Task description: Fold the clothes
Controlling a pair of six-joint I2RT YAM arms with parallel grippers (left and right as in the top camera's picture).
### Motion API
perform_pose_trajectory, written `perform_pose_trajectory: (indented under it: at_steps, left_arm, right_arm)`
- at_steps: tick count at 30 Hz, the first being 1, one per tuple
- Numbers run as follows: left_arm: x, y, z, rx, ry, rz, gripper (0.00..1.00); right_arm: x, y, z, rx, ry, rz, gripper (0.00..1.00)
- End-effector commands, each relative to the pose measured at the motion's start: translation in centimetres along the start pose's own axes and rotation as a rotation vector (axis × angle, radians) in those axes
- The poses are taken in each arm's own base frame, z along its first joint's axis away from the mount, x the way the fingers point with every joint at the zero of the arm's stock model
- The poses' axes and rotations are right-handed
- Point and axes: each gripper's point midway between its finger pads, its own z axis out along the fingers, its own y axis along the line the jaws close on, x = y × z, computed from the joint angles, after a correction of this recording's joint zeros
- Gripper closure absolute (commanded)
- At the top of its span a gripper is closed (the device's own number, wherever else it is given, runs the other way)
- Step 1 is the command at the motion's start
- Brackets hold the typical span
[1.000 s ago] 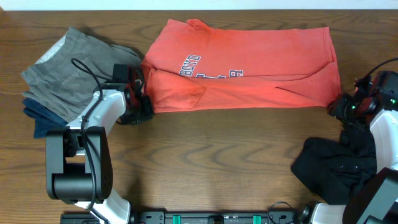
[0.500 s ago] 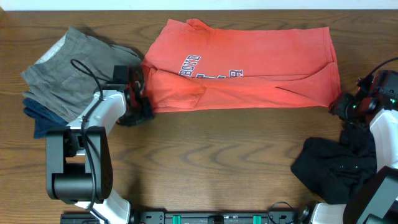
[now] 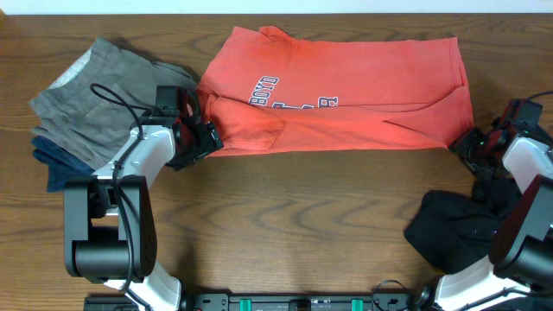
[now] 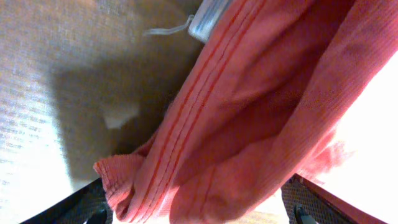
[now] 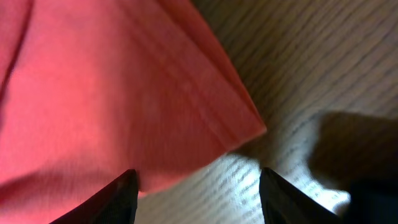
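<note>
The clothes' coral-red T-shirt [image 3: 346, 91] lies folded lengthwise across the back of the table, its navy-and-white lettering [image 3: 289, 97] facing up. My left gripper [image 3: 204, 138] is at the shirt's near-left corner. In the left wrist view its fingers [image 4: 87, 202] stand wide apart, open, with the bunched sleeve hem [image 4: 186, 155] lying loose between them. My right gripper [image 3: 473, 143] is at the near-right corner. Its fingers [image 5: 121, 199] are also apart, and the shirt's corner [image 5: 155, 106] reaches only the left one, over bare wood.
A grey garment [image 3: 86, 95] sits on a navy one [image 3: 54, 168] at the far left, just behind my left arm. A black garment [image 3: 458, 229] is heaped at the near right beside my right arm. The table [image 3: 294, 225] is brown wood.
My left gripper has opened and let go of the shirt's edge, shifting slightly towards the back of the table. The right gripper has widened a little and edged towards the shirt's corner. The shirt has not moved.
</note>
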Motion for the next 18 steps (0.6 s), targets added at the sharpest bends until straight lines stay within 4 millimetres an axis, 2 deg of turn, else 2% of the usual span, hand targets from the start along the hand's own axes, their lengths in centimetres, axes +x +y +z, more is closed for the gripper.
perform_pose_trajectory:
  at_steps: [1,10,14,18]
  left_arm:
    - [-0.1,-0.3,0.3,0.026,0.003,-0.037,0.15]
    - [-0.4,-1.2,0.3,0.071,-0.006,-0.031,0.15]
    - [-1.0,-1.5,0.2,0.082,-0.029,-0.027,0.15]
    - [-1.0,-1.5,0.2,0.083,-0.031,-0.027,0.15]
  right_arm:
    - [0.1,0.0,1.0,0.007,0.000,0.099,0.39]
    - [-2.0,1.6,0.9,-0.068,-0.077,0.082,0.42]
    - [-1.8,1.7,1.0,-0.067,-0.074,0.078,0.48]
    - [-1.8,1.7,1.0,-0.057,-0.077,0.073,0.49]
